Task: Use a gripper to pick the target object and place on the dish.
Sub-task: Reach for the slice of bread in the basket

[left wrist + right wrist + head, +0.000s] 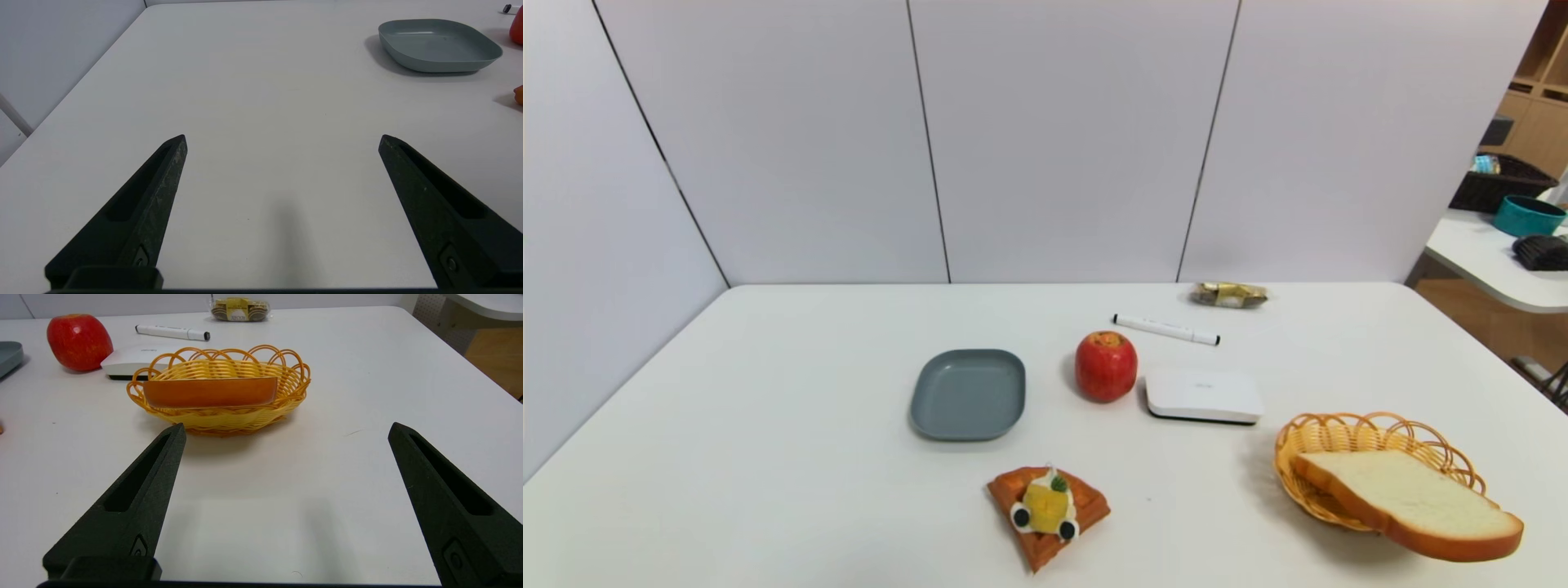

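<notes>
The scene is evenly and brightly lit from overhead, and no glare is seen on the white table. Soft, short shadows are cast beneath the dish, the wicker basket and the apple. Slight softness is noticed towards the head view's edges.

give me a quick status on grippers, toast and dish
Left gripper and right gripper open, empty. Toast slice lying across the wicker basket. Blue-grey dish empty; apple beside it.
</notes>
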`<state>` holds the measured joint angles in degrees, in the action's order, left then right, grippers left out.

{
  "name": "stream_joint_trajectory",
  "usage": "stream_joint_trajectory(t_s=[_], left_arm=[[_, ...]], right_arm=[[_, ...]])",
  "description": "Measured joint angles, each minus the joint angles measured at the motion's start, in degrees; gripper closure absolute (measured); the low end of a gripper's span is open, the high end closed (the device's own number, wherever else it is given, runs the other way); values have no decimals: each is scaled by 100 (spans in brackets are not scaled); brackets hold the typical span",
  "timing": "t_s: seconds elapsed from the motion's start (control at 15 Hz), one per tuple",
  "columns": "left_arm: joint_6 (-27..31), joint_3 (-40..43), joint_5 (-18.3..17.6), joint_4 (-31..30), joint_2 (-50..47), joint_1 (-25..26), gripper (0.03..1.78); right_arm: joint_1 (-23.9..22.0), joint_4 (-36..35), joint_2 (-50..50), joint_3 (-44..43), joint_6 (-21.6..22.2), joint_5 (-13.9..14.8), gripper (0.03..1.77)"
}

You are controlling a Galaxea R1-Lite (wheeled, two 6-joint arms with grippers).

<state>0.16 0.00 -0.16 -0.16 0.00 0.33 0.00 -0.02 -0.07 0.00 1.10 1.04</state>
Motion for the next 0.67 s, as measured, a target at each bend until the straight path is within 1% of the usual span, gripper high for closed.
stream_joint_trajectory(t_s=[0.67], left_arm=[[2, 0, 0, 2, 0, 0, 12]], right_arm=[[0, 27, 43, 0, -80, -16, 9]])
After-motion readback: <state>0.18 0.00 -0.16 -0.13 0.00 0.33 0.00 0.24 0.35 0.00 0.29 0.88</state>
